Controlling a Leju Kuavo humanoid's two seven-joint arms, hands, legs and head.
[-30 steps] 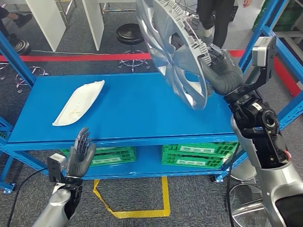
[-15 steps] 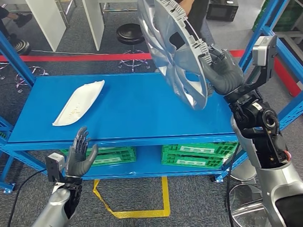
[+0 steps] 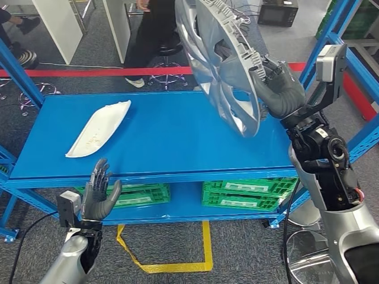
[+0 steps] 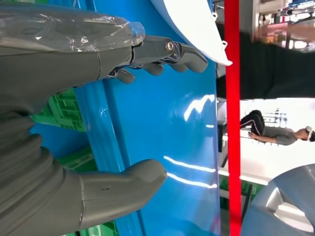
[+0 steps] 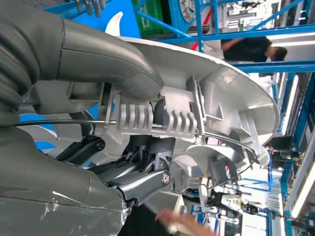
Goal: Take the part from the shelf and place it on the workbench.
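Head view: right hand clamped on the rim of the round silver plastic wheel cover, held tilted on edge above the far right of the blue shelf; left hand empty, fingers spread, near left | Left wrist view: white curved panel beyond the fingertips | Right wrist view: thumb over the ribbed rim, fingers under.

Silver arm shells, grey ribbed wrist covers, dark grey left hand & right hand, black cables, grey wrist cams.
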